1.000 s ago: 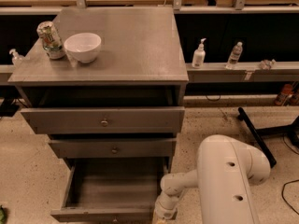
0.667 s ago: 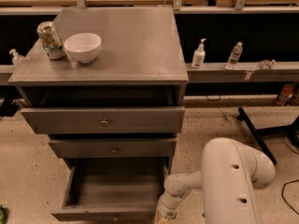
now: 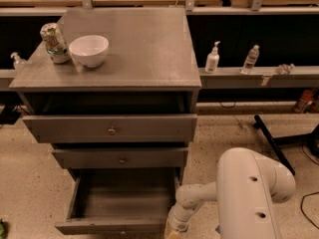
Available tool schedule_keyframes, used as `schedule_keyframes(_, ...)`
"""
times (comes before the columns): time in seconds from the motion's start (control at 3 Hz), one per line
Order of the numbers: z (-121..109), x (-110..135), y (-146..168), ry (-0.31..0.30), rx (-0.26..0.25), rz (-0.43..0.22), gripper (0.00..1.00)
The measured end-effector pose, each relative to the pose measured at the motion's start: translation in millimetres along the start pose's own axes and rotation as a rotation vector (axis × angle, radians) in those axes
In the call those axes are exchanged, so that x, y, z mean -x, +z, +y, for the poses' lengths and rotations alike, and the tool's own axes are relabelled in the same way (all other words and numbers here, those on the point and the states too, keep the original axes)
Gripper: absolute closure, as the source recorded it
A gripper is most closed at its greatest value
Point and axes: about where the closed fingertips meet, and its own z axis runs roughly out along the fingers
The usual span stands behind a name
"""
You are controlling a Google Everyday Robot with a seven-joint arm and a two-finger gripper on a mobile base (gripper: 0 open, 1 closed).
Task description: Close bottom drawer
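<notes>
The bottom drawer [image 3: 112,226] of the grey cabinet [image 3: 129,59] is pulled far out, and its inside [image 3: 124,198] is bare. Its flat front panel lies near the lower edge of the view. My gripper [image 3: 173,230] is low at the drawer's front right corner, at the end of my white arm [image 3: 251,198], and is cut off by the bottom edge of the view. I cannot tell whether it touches the drawer front. The top drawer [image 3: 110,128] and the middle drawer [image 3: 121,158], both with brass knobs, stand slightly out.
A white bowl [image 3: 88,50] and a can [image 3: 54,43] stand on the cabinet top. Bottles [image 3: 213,58] stand on a ledge to the right. A black stand leg [image 3: 273,143] lies on the speckled floor at right.
My arm's big white link has shifted a little to the right and down. The wrist has sunk slightly beside the drawer's front corner. The drawer has not visibly moved.
</notes>
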Motion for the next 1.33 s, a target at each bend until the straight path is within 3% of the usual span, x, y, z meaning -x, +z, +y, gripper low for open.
schedule_keyframes(0.33, -14.7, 0.6, -10.5, -0.021, -0.024, -0.002, 1.0)
schedule_keyframes(1.33, -14.7, 0.6, -10.4, -0.021, -0.024, -0.002, 1.0)
